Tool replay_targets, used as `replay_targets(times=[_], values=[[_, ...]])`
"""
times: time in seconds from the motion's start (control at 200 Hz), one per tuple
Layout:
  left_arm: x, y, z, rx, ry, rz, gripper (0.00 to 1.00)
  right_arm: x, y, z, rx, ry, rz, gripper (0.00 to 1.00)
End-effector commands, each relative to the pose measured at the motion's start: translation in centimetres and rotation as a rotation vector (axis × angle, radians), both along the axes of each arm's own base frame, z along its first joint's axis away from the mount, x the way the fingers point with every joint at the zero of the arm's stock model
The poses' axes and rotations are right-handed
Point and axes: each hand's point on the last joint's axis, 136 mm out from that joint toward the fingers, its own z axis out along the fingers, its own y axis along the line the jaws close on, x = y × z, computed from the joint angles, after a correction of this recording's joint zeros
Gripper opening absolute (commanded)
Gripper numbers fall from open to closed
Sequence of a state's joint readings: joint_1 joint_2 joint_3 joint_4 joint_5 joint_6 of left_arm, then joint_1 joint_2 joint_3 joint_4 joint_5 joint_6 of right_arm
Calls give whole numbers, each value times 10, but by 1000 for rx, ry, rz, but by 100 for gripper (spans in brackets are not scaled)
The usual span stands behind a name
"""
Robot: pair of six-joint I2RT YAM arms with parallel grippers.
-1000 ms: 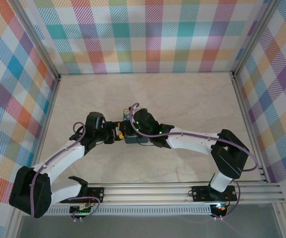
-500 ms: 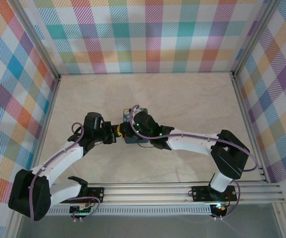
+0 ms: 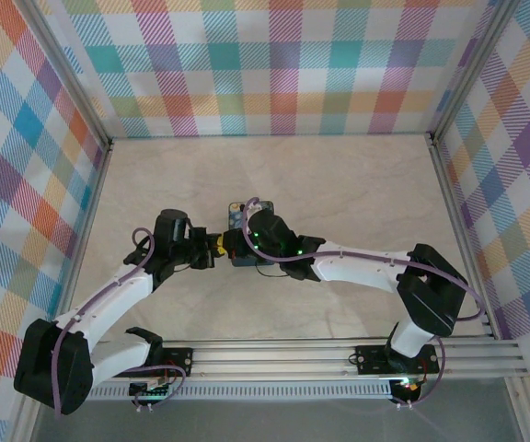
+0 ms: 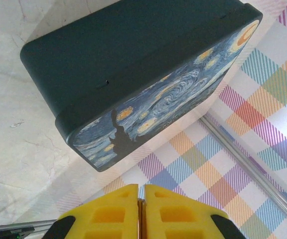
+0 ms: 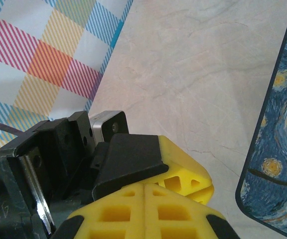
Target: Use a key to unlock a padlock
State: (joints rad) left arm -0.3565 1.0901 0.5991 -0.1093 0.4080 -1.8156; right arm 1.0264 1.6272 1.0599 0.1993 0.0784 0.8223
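Observation:
The dark blue swirl-patterned box (image 4: 133, 64) lies on the pale table just beyond my left gripper (image 4: 140, 187). Its yellow fingers (image 4: 108, 214) are pressed together on a thin grey-tan strip, the key (image 4: 140, 214), which shows edge-on in the seam. From above, the left gripper (image 3: 217, 243) and right gripper (image 3: 233, 241) meet tip to tip at the box (image 3: 236, 214). My right gripper (image 5: 144, 185) is shut, and nothing shows between its fingers. The left gripper's yellow fingertips (image 5: 196, 180) lie right against it. The padlock is hidden.
Checked walls enclose the table (image 3: 357, 184) on three sides, with metal posts in the back corners. An aluminium rail (image 3: 339, 354) carrying the arm bases runs along the near edge. The box's edge (image 5: 278, 149) lies to the right of the right gripper.
My left gripper's jaws have closed from partly open. Both wrists have stayed almost where they were.

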Motion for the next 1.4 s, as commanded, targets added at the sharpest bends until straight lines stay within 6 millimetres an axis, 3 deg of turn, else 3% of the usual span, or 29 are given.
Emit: replay_targets(times=[0.0,0.275,0.445,0.67,0.98,1.395], values=[[6,13,-4,66,-6,13,0,0,-17,-4,-62,-15,-18,8],[16,-3,1,209,-111,-255,0,-4,-46,-19,-155,5,15,28],[13,-11,-11,241,-97,-372,0,-16,-59,-19,-171,-18,95,33],[10,-17,-10,227,-106,-409,0,-38,-33,-13,-141,-64,342,37],[8,-25,2,202,-132,-456,0,-26,-7,-9,-162,-147,417,44],[5,-26,4,197,-131,-463,0,2,-19,-9,-205,-143,320,41]])
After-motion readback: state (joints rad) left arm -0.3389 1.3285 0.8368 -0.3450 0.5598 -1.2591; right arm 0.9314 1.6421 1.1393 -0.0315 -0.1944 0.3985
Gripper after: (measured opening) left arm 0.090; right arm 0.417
